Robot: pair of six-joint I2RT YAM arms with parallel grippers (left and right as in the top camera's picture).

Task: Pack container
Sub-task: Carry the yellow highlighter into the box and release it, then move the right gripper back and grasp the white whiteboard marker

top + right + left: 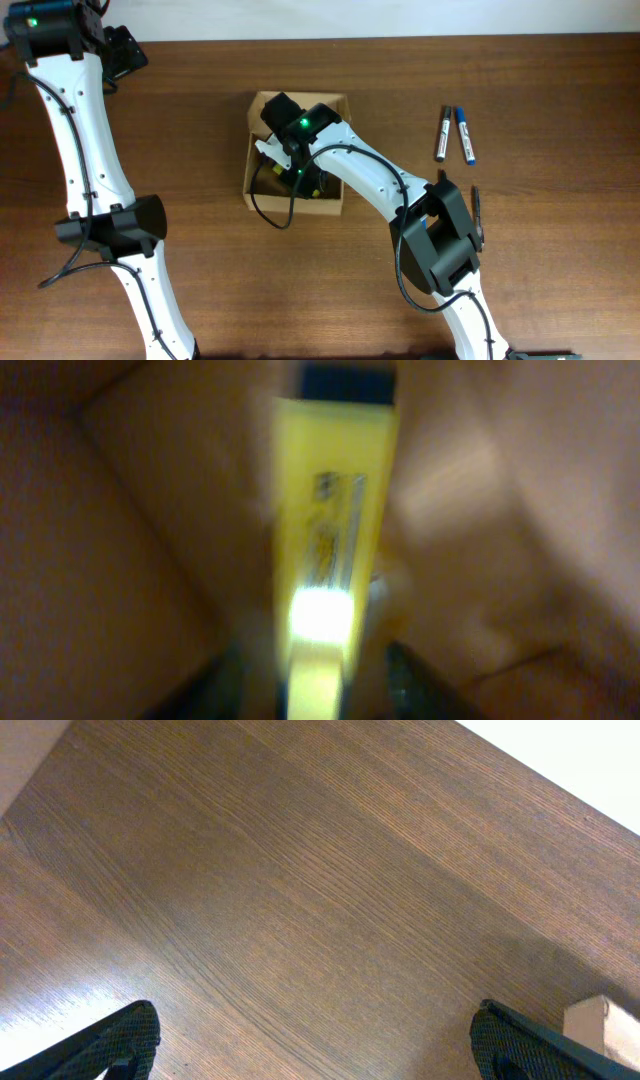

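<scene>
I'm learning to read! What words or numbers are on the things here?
Nothing can be read.
Yellow thing: dark print, too blurred to read.
Black marker: label too small to read.
Blue marker: label too small to read.
Box: no writing shows.

Robotics lab bench: wood-grain table (200, 80), white cabled arm (75, 130) each side, marker pens (442, 134).

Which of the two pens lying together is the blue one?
The blue marker, the one farther from the box; its neighbour, the black marker, lies nearer.
</scene>
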